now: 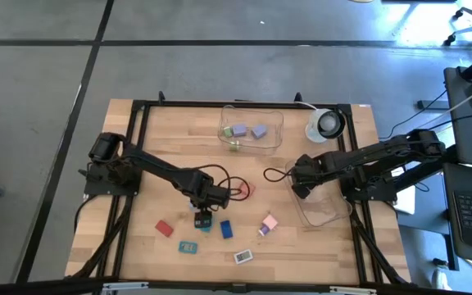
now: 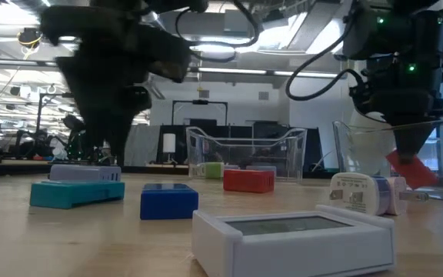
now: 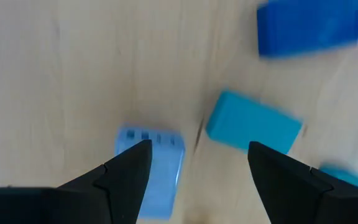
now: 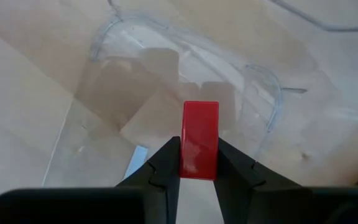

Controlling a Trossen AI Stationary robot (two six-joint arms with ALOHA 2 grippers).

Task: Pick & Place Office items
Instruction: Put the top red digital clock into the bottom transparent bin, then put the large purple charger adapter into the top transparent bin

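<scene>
My right gripper (image 4: 199,163) is shut on a red block (image 4: 200,127) over the clear tub (image 1: 318,210) at the table's right side. In the low view the red block (image 2: 408,169) hangs under that gripper beside the tub wall. My left gripper (image 3: 197,163) is open and hovers above the table's near middle, over a light blue piece (image 3: 157,177). A teal block (image 3: 253,127) and a blue block (image 3: 309,26) lie flat just beyond it. On the near table lie a red block (image 1: 164,228), a teal piece (image 1: 188,247), a blue block (image 1: 227,229), a white piece (image 1: 243,256) and a pink-and-lavender piece (image 1: 267,223). My right gripper pinches the red block between its two fingers, one on each long side near the block's lower end (image 4: 197,168). The fingers point down from above. The block is lifted clear and sticks out past the fingertips, over the tub's inside.
A second clear tub (image 1: 251,129) at the far edge holds two lavender blocks (image 1: 258,131) and a green piece (image 1: 234,145). A round white-and-black object (image 1: 328,123) stands at the far right corner. Dark cables (image 1: 234,187) loop across the table's middle.
</scene>
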